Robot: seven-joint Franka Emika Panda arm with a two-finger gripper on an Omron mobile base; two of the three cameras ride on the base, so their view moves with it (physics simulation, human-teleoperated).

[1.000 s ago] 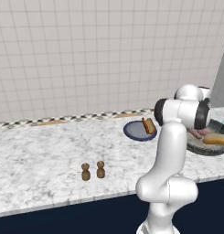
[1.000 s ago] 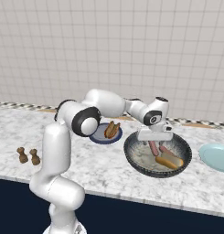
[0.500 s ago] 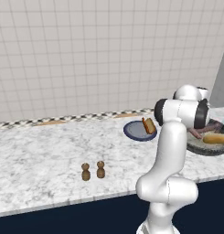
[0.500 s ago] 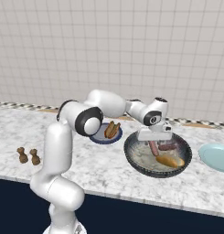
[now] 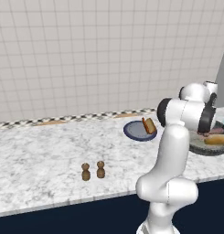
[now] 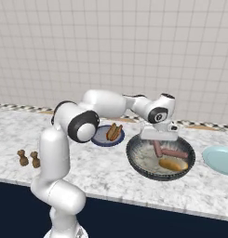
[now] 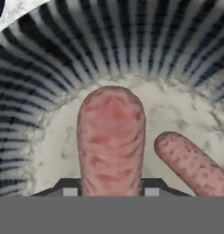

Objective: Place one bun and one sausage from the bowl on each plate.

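The big dark grey ribbed bowl (image 6: 134,158) holds two pinkish sausages and a golden bun (image 6: 173,164). My gripper (image 6: 157,138) reaches down into it. In the hand view my gripper (image 7: 111,189) is shut on one sausage (image 7: 111,137), a dark fingertip (image 7: 70,189) pressing each side. The other sausage (image 7: 191,164) lies beside it on the speckled floor, below the ribbed wall (image 7: 109,41). The navy plate (image 6: 99,137) carries a bun and a sausage (image 6: 114,131). The pale blue plate (image 6: 220,159) lies bare at the right. From the left base view the arm hides my gripper; bowl (image 5: 209,150) and navy plate (image 5: 134,132) show.
Two small brown shakers (image 6: 29,158) stand near the counter's front edge at the left, also seen as shakers (image 5: 93,170) in the left base view. A tiled wall runs behind the marble counter. A grey panel (image 5: 223,75) rises at the far right.
The jaws have come together from wide open onto the sausage in the bowl. The arm and the plates have hardly moved.
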